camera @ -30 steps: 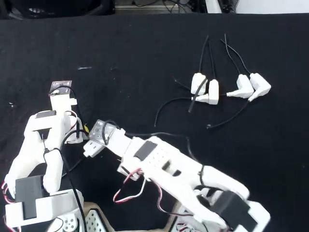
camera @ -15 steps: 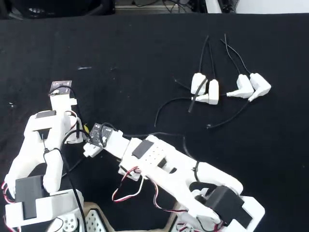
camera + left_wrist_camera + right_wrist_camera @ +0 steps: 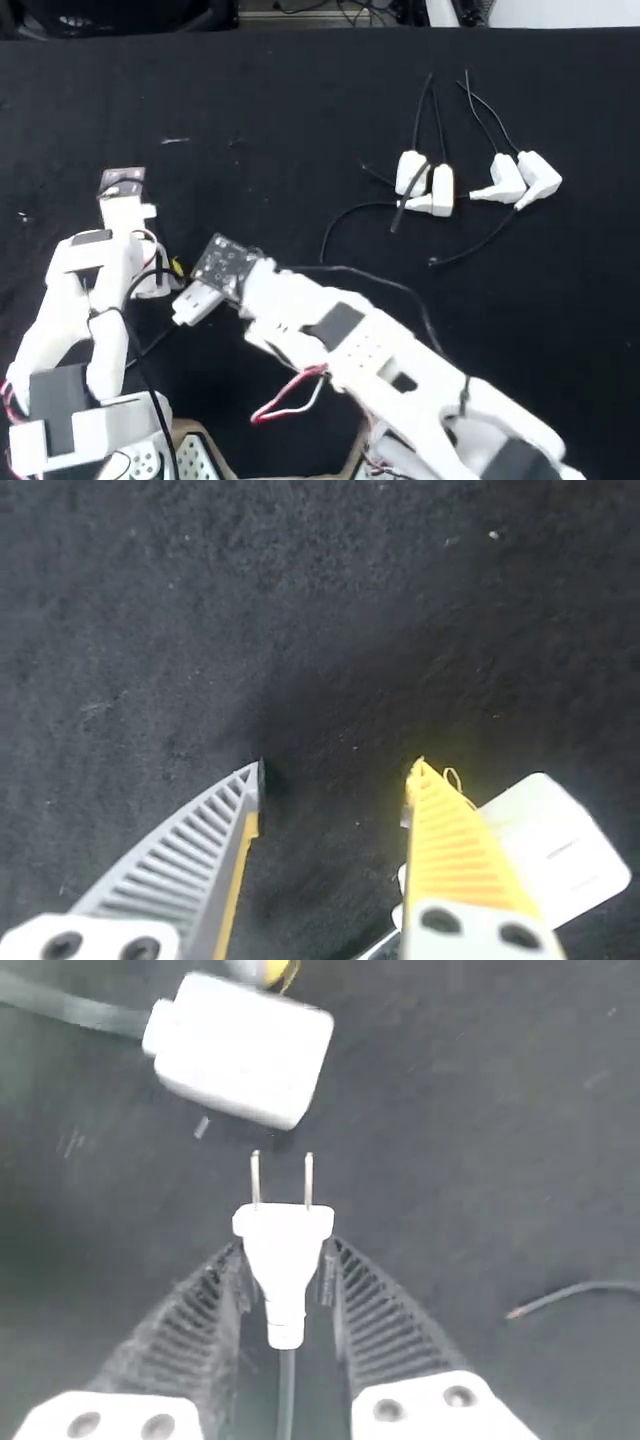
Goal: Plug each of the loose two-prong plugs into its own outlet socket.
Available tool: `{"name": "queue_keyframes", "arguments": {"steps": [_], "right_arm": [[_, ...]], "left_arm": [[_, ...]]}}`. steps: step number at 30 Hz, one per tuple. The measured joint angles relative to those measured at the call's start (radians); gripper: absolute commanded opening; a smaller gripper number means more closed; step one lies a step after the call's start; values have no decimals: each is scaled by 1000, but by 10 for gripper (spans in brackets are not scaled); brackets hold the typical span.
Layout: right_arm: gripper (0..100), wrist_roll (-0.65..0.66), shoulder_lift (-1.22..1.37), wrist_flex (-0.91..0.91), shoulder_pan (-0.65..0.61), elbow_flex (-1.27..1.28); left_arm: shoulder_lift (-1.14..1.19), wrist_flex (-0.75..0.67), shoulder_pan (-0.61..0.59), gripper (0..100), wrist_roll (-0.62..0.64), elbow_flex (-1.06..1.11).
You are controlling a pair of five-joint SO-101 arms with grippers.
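left arm (image 3: pixel 85 290) jaws apart, right arm (image 3: pixel 340 340) jaws clamped

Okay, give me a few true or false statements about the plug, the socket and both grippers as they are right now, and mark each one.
1. The right gripper holds a two-prong plug. True.
2. The plug's prongs are inside the outlet socket. False: they point at it, bare, with a gap between.
3. The left gripper is open and holds nothing. True.
4. The table is white. False: it is black.
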Motion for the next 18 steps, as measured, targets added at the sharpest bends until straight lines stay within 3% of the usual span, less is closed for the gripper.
{"name": "queue_keyframes", "arguments": {"steps": [5, 12, 18], "right_arm": [[10, 2, -26, -213, 11, 110], [10, 2, -32, -580, 9, 296], [10, 2, -32, -661, 54, 316]], "left_arm": [[-150, 6, -21, 231, 2, 63], [-460, 8, 77, 231, -2, 132], [-707, 8, 176, 231, 38, 215]]}}
